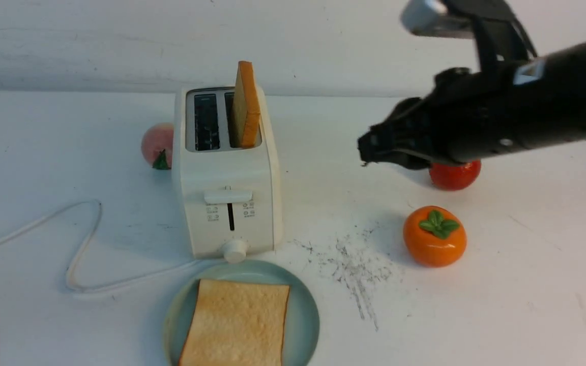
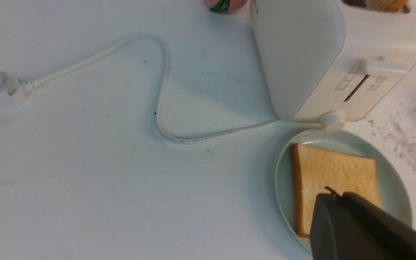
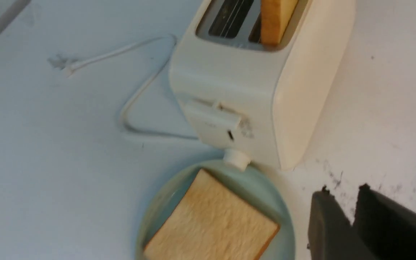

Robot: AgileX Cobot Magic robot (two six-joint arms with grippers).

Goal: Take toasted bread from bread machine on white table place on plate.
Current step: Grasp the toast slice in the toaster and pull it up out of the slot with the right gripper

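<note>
Right hand (image 1: 369, 150) at three o'clock of the bread machine (image 1: 227, 173) looks slightly apart, empty; left hand (image 2: 332, 196) closed together, empty. We count one toast slice (image 1: 237, 325) on the plate (image 1: 303, 310), a second slice (image 1: 246, 107) left in its slot.

Above the bread machine (image 1: 227, 203) the air is open, one slice (image 1: 246, 104) standing tall out of its right slot. Right of it the bench (image 1: 527, 315) runs bare to the persimmon (image 1: 434, 236) and tomato (image 1: 455, 174). A cord (image 1: 82, 244) loops across the near left; the plate (image 1: 305, 315) sits just before its near face.
</note>
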